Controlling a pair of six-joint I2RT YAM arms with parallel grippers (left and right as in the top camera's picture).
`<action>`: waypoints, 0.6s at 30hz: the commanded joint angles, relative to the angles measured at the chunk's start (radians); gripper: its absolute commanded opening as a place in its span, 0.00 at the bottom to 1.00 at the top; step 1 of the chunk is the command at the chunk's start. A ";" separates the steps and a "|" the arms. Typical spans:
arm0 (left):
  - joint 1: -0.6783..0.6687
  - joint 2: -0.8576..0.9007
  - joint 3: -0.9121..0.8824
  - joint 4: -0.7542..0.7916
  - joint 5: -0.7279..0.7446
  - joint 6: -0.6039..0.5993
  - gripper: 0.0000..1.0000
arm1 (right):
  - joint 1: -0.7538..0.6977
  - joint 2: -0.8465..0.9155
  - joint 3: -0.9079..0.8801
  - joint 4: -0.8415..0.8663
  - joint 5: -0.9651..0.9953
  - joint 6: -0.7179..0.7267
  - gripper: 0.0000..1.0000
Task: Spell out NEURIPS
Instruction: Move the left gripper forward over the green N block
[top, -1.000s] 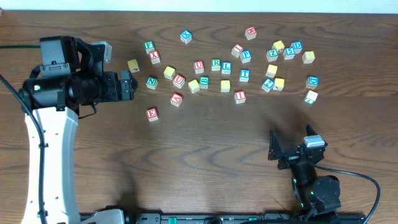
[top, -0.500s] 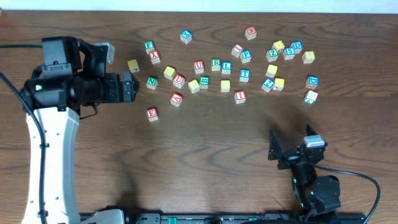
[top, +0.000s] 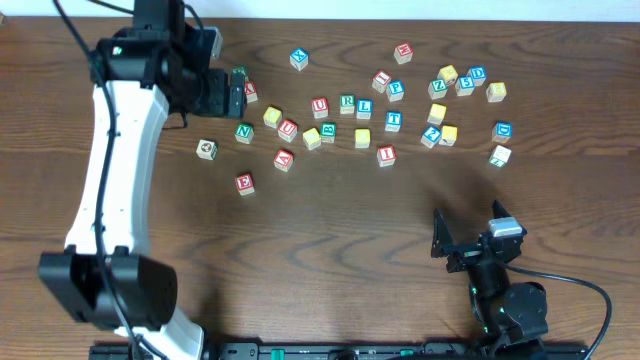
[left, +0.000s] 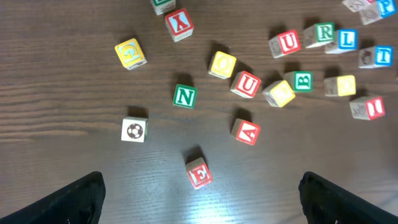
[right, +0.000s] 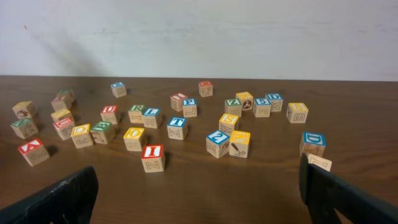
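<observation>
Lettered wooden cubes lie scattered across the far half of the table. Green N (top: 244, 132) (left: 185, 96) and red E (top: 244, 183) (left: 199, 173) lie at the left of the scatter. Red U (top: 319, 106) (left: 289, 42) and green R (top: 346, 103) (left: 324, 32) sit side by side. Red I (top: 386, 155) (right: 153, 152) and blue P (top: 396, 90) lie further right. The S lies in the cluster at the far right. My left gripper (top: 238, 92) (left: 201, 208) hangs open high above the far-left cubes. My right gripper (top: 472, 230) (right: 199, 205) rests open near the front, empty.
Other cubes lie among them: a second red U (top: 288, 128), red A (top: 284, 159), blue L (top: 364, 108), blue T (top: 394, 121), a soccer-ball cube (top: 207, 149), and a cluster at the far right (top: 465, 85). Bare wood lies in front of the scatter.
My left arm has swung from the table's left side toward the far edge. That move uncovered the soccer-ball cube. The right arm and the cubes have stayed put.
</observation>
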 joint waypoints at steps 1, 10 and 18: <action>-0.001 0.066 0.053 -0.001 -0.041 -0.039 0.98 | -0.008 -0.004 -0.001 -0.004 -0.002 -0.006 0.99; -0.002 0.177 0.053 -0.025 -0.074 -0.027 0.98 | -0.008 -0.004 -0.001 -0.004 -0.002 -0.006 0.99; -0.002 0.196 0.052 -0.003 -0.051 -0.029 0.98 | -0.008 -0.004 -0.001 -0.004 -0.002 -0.005 0.99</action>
